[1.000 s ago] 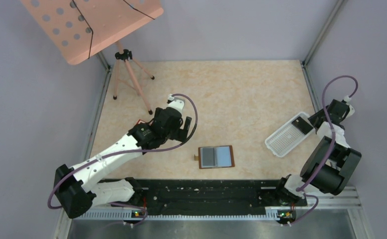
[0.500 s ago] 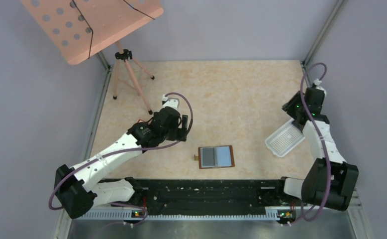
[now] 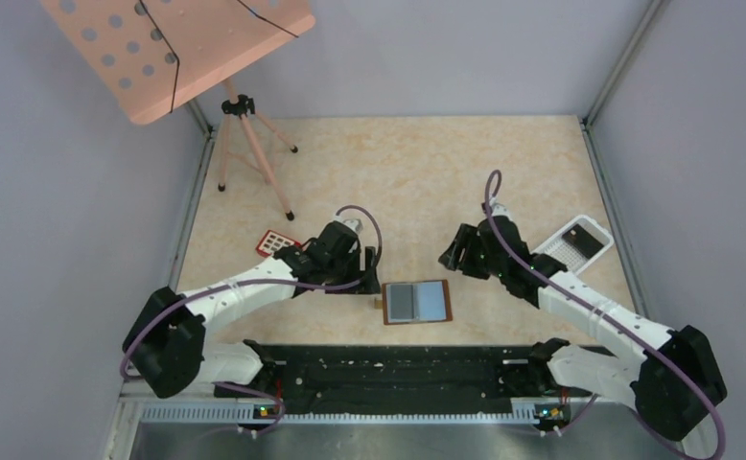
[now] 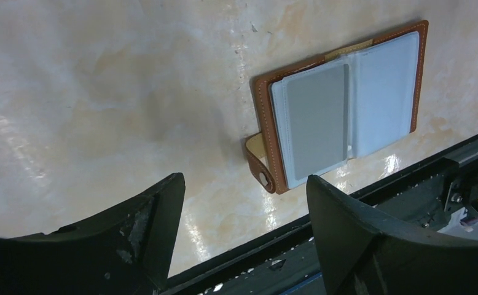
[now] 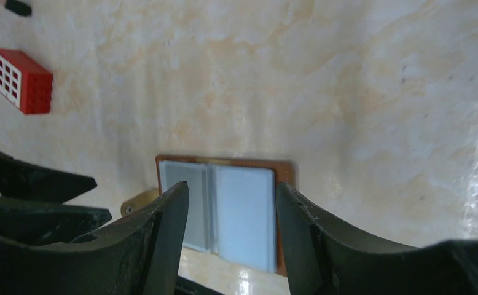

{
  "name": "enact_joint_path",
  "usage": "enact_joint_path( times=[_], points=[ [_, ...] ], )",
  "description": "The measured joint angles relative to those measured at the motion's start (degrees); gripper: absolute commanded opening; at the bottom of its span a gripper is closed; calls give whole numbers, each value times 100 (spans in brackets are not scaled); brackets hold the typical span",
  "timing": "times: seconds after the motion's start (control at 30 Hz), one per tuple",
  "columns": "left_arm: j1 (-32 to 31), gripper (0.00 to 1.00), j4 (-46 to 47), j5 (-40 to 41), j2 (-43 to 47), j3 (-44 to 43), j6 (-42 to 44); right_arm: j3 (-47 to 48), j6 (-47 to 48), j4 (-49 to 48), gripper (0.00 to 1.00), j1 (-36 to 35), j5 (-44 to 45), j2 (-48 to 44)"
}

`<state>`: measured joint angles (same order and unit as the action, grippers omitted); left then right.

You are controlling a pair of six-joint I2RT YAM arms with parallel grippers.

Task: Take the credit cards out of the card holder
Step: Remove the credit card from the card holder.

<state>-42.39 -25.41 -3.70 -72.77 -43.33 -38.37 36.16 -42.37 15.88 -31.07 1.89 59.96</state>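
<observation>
Brown leather-like card holder (image 3: 416,302) is shown lying open and flat close to the near edge of the surface (image 3: 427,182), about midway along it, with its blue-grey pockets turned up and its small tab pointing toward the left edge. It is flanked by the left end effector (image 3: 369,268) and the right end effector (image 3: 454,251), each with its jaws parted and nothing between them. The holder is judged light and limp, and likely to slide on the glossy surface unless one leaf is pinned down. A grey card (image 4: 313,117) is seen in the pocket nearest the tab; thin, stiff and slippery, it is best pinched at the pocket mouth. Whether the other pocket is filled cannot be told. Little room is left toward the black rail (image 3: 388,369) along the near edge. Open room is offered toward the far edge, with a red block (image 3: 278,241) and a white tray (image 3: 575,241) well apart on either side.
</observation>
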Motion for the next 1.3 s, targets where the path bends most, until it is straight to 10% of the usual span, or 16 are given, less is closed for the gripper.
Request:
enact_joint_path(
  times=[0.43, 0.83, 1.3],
  points=[
    [-9, 58, 999, -979, -925, 280, -376, -385, -632, -133, 59, -1255, 525, -22],
    [-9, 0, 1475, -1349, -1154, 584, -614, -387, -837, -525, 60, -1768, 750, 282],
    [-13, 0, 1888, -1646, -702, 750, -925, -315, -914, -634, 75, -2490, 1231, 1137]
  ],
)
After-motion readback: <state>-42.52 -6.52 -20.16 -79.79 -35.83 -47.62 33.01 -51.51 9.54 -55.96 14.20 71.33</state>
